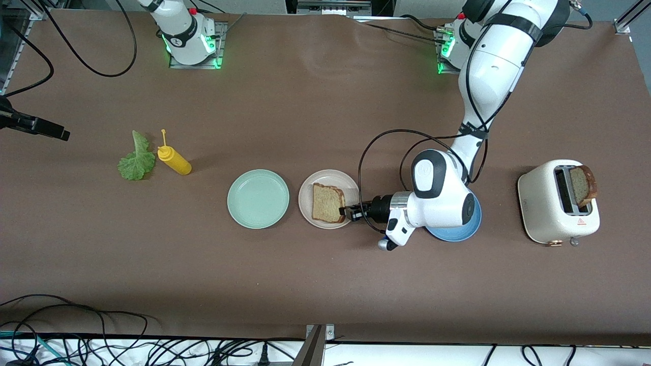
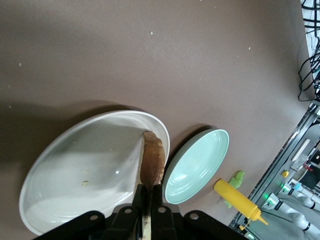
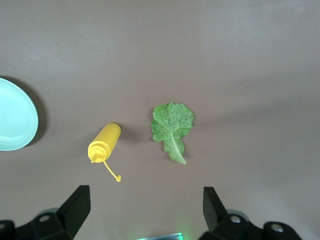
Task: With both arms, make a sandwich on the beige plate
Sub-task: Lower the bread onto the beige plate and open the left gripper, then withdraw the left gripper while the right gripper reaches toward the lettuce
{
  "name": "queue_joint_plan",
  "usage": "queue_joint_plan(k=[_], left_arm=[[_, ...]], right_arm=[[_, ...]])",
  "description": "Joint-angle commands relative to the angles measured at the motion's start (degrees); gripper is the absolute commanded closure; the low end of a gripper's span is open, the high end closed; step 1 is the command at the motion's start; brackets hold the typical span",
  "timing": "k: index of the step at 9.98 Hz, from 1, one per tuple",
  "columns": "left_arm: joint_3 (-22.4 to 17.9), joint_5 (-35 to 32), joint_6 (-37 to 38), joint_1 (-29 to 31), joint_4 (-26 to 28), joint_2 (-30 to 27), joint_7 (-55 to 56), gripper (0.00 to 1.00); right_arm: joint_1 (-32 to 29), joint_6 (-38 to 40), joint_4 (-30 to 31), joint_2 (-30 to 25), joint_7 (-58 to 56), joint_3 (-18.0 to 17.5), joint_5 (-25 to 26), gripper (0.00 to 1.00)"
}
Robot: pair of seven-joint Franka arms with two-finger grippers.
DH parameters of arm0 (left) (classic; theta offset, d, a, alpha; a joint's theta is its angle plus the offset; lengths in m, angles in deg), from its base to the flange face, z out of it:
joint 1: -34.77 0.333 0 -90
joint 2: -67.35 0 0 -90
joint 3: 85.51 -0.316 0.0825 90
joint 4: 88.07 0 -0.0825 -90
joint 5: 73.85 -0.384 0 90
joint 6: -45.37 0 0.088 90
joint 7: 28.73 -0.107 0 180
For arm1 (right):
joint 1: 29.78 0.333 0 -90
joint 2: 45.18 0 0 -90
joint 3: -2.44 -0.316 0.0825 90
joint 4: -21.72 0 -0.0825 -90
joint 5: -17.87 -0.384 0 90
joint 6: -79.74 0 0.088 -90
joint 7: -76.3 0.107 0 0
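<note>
Pinching the bread slice [image 1: 328, 203] at its edge, the left gripper [image 1: 350, 210] rests it on the beige plate [image 1: 308, 188].

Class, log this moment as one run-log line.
left gripper: shut on bread slice, over beige plate | right gripper: open, above lettuce leaf

Lettuce leaf [image 3: 172, 129] beside yellow bottle [image 3: 104, 143], mint plate [image 3: 15, 121] near

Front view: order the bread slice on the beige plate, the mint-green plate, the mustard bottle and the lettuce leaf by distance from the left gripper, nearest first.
1. Bread slice, on the beige plate: the left gripper is shut on its edge.
2. Mint-green plate, beside the beige plate.
3. Mustard bottle, toward the right arm's end.
4. Lettuce leaf, just past the bottle.
</note>
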Motion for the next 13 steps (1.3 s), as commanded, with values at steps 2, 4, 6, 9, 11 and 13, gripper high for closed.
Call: queue_joint_plan(k=[2,4,6,9,11,13], left_arm=[[-1.9,1.7,0.0,-0.3,-1.4,1.6,-5.8,0.9],[-3.5,1.6,0.1,-0.2,-0.6,1.5,-6.2,0.0],[-6.4,1.5,0.1,0.2,2.3,1.6,-6.5,0.0],[-8.8,1.4,0.1,0.4,4.5,1.3,-5.8,0.0],[-10.2,1.3,0.9,0.5,4.6,0.6,-5.4,0.0],[-10.3,-0.9,0.8,-0.2,3.8,0.0,-4.5,0.0]], right_arm=[[-0.2,0.4,0.3,-0.9,-0.3,0.0,0.7,0.0],[-0.2,0.4,0.3,-0.9,-0.2,0.0,0.7,0.0],[-0.2,0.4,0.3,-0.9,-0.2,0.0,0.7,0.0],[-0.2,0.4,0.3,-0.9,-0.3,0.0,0.8,0.0],[-0.2,0.4,0.3,-0.9,-0.2,0.0,0.7,0.0],[-0.2,0.4,0.3,-0.9,-0.2,0.0,0.8,0.0]])
